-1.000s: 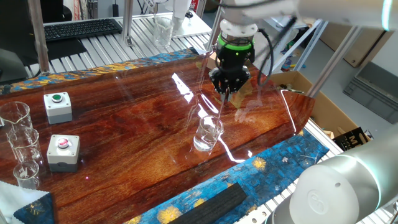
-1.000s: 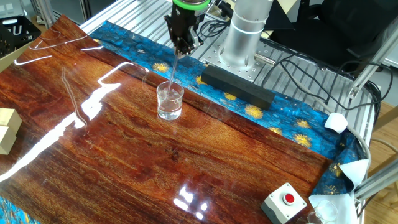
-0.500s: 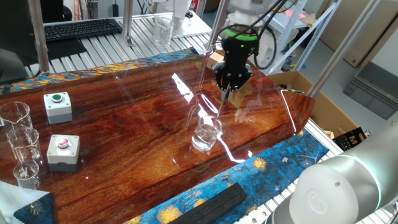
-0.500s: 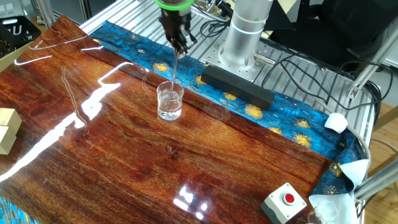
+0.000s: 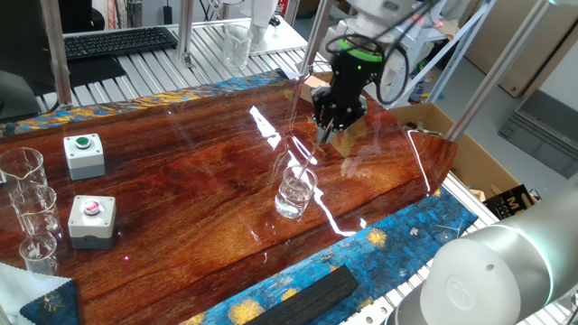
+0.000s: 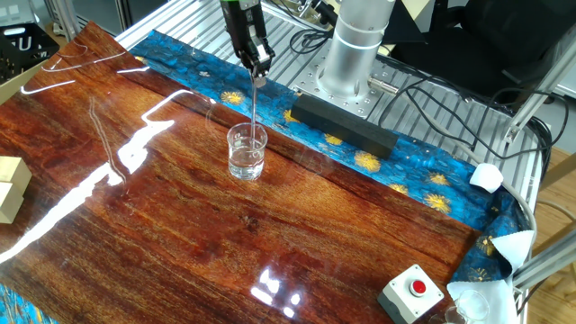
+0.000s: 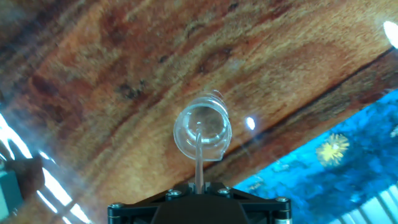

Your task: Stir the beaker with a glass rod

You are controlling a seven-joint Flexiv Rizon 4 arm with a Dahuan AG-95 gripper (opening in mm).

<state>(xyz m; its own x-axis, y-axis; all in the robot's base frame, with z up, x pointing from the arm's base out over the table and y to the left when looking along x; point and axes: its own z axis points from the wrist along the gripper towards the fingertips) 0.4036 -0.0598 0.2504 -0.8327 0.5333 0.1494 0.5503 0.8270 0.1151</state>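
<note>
The beaker [image 5: 295, 190] is a small clear glass cylinder standing upright on the wooden table near its front edge; it also shows in the other fixed view [image 6: 247, 151] and in the hand view [image 7: 202, 131]. My gripper [image 5: 323, 132] hangs above and behind it, tilted, and is shut on the top of the glass rod [image 5: 309, 161]. The rod [image 6: 255, 106] slants down from the fingers into the beaker's mouth. In the hand view the rod [image 7: 199, 162] runs from the jaws into the beaker. The gripper [image 6: 258, 79] is above the beaker there.
Two grey button boxes [image 5: 84, 154] [image 5: 92, 220] and a trio of stepped clear beakers [image 5: 30, 212] stand at the left. A black bar [image 6: 342, 125] lies on the blue cloth by the robot base. A cardboard box [image 5: 424, 122] sits beyond the table's right end.
The hand has tilted and swung with the rod, so the rod leans less steeply into the beaker. The beaker has shifted slightly on the table.
</note>
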